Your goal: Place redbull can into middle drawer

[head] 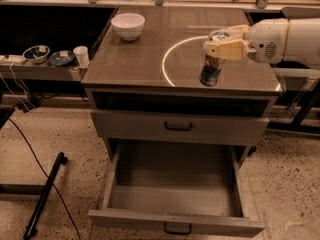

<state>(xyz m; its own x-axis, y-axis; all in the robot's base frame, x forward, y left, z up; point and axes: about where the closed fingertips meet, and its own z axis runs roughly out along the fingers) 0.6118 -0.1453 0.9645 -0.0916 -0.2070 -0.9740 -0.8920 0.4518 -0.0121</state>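
Observation:
The redbull can point(210, 72), slim with blue and silver markings, is upright at the right front of the cabinet top point(150, 64). My gripper point(216, 45), with cream fingers on a white arm reaching in from the right, is shut on the can's upper part. The can's base sits at or just above the surface near a bright ring-shaped reflection. The middle drawer point(175, 223), wide and deep, stands pulled open and empty at the bottom of the cabinet, below and in front of the can.
A shallower closed drawer point(178, 127) with a dark handle sits above the open one. A white bowl point(128, 25) stands at the top's back left. A small white cup point(80, 55) and two bowls point(36, 53) sit on a side shelf. Cables and a black bar point(45, 194) lie on the floor at left.

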